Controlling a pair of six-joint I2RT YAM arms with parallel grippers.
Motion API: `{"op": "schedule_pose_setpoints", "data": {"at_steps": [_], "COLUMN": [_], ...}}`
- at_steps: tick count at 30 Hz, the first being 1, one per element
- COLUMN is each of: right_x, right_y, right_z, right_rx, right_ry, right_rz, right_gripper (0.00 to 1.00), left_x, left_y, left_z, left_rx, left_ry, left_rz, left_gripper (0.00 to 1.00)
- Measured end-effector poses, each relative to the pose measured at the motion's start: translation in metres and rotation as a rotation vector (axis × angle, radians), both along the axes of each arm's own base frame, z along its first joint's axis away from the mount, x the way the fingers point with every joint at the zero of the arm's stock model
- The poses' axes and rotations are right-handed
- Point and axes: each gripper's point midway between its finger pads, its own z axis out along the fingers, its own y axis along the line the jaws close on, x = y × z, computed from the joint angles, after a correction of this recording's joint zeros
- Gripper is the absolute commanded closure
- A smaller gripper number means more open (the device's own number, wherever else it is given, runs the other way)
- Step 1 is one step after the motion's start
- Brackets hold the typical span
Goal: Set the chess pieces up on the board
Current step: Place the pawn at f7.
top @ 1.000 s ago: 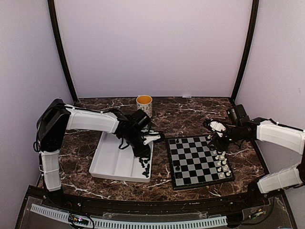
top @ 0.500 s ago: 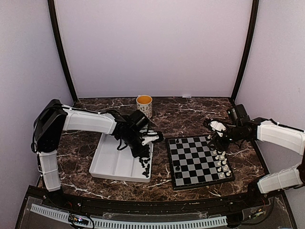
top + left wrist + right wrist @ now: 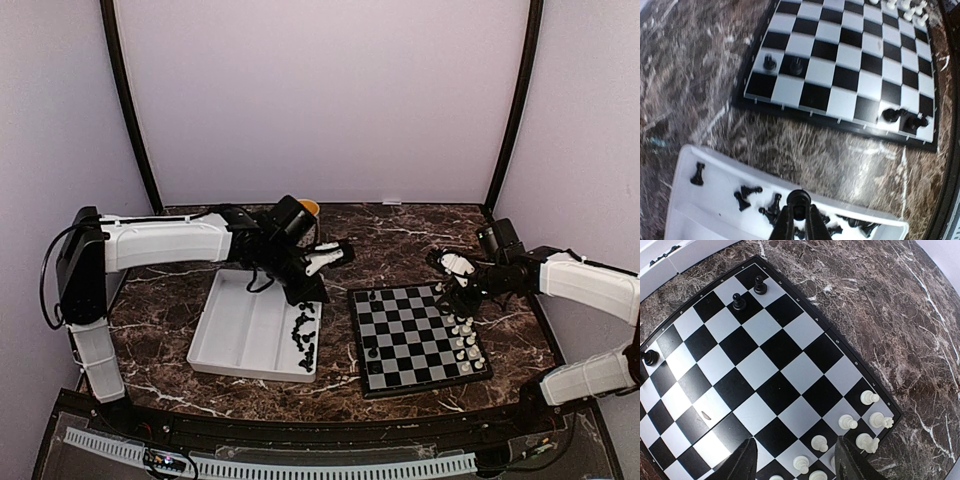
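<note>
Marble table [image 3: 840, 160] — left tool's [image 3: 799, 211] piece [image 3: 799, 196] half-hidden

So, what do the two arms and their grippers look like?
The left arm and right arm have smooth white shells between black joints; a thin black cable loops at the left shoulder. The left gripper and right gripper have slim dark fingers.
</note>
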Motion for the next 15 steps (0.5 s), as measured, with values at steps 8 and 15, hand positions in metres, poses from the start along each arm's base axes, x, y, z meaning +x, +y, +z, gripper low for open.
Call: {"op": "schedule_pose_setpoints", "data": {"at_steps": [8, 15], "right_x": [0.000, 0.000], "right_y": [0.000, 0.000], "right_z": [0.000, 0.000], "right_rx": [-0.001, -0.001], "right_ry": [0.000, -0.001], "right_rz": [0.000, -0.001], "right_gripper": [0.45, 0.45], "left_x": [-0.006, 0.007], "left_y": [-0.094, -0.117], "left_z": [0.066, 0.014], "left_rx": [-0.147, -0.069], "left_ry": [-0.116, -0.054], "left_rz": [-0.113, -0.075], "left_gripper": [0.96, 0.95]}}
